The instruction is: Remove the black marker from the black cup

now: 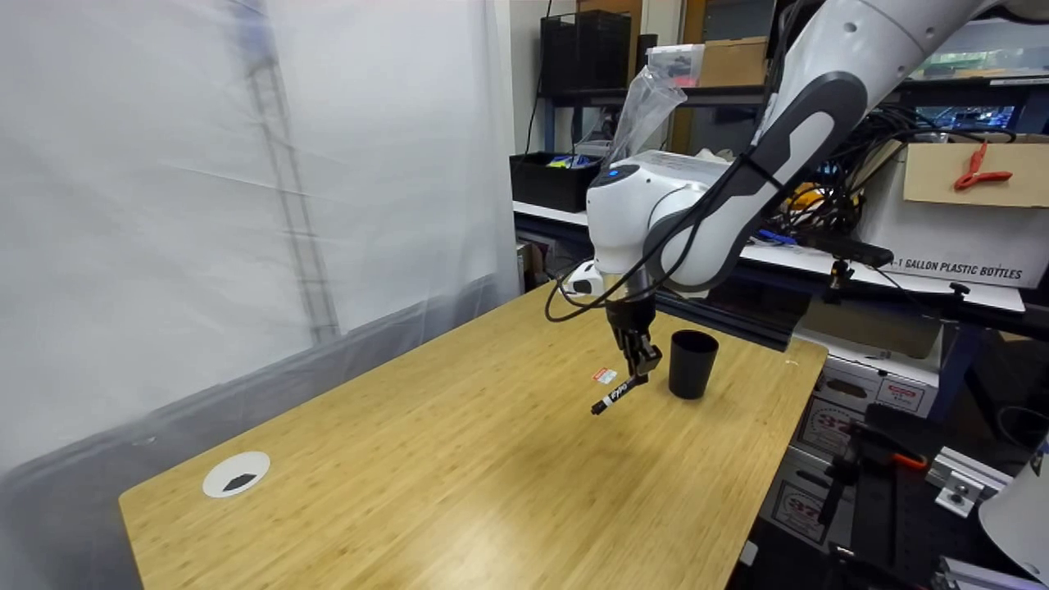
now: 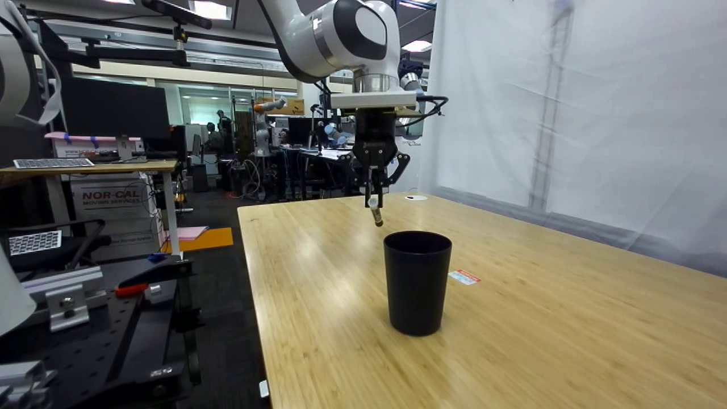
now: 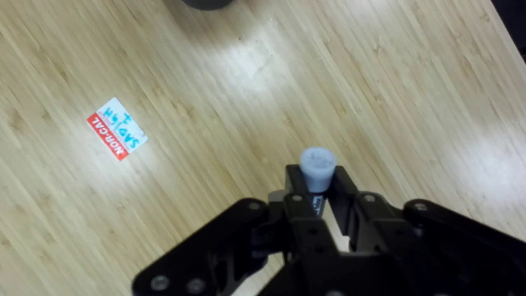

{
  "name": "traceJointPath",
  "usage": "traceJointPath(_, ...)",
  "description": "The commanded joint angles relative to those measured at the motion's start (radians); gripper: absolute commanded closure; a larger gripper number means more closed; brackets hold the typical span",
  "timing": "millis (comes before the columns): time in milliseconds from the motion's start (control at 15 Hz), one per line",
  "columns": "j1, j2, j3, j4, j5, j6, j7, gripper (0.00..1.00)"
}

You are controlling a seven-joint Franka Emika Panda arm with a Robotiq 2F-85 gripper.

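While the black cup (image 1: 692, 365) is standing on the wooden table (image 1: 393, 459), the gripper (image 1: 643, 374) is hanging onto the black marker (image 1: 618, 395)

As I'm seeing it in an exterior view, the fingers (image 1: 649, 358) are pinching the marker near its upper end, and it's slanting down beside the cup, outside it and apart from it, with the Expo lettering showing. A small red-and-white label (image 1: 605, 375) is lying near the gripper, a white disc (image 1: 225, 471) is showing by a table corner, and a pale curtain (image 1: 410, 164) is hanging along one side.

In an exterior view, the cup (image 2: 417, 289) is standing upright up front and the gripper (image 2: 374, 200) is hovering beyond it, closed around the marker (image 2: 376, 216), which is tilting paler end up. A dark monitor (image 2: 116, 108) is standing on a desk (image 2: 102, 169) in the background.

In the wrist view, both fingers are squeezing the marker (image 3: 317, 168) between them, white end up. The label (image 3: 117, 128) is lying off to one side, and just a dark sliver of the cup (image 3: 207, 3) is peeking in at the top edge.
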Motion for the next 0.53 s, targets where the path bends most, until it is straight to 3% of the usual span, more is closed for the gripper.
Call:
traceJointPath(0, -0.025, 0.045, 0.011, 0.015, 0.024, 0.020, -0.054, 0.95)
traceJointPath(467, -0.044, 0.123, 0.014, 0.049, 0.024, 0.035, -0.096, 0.95)
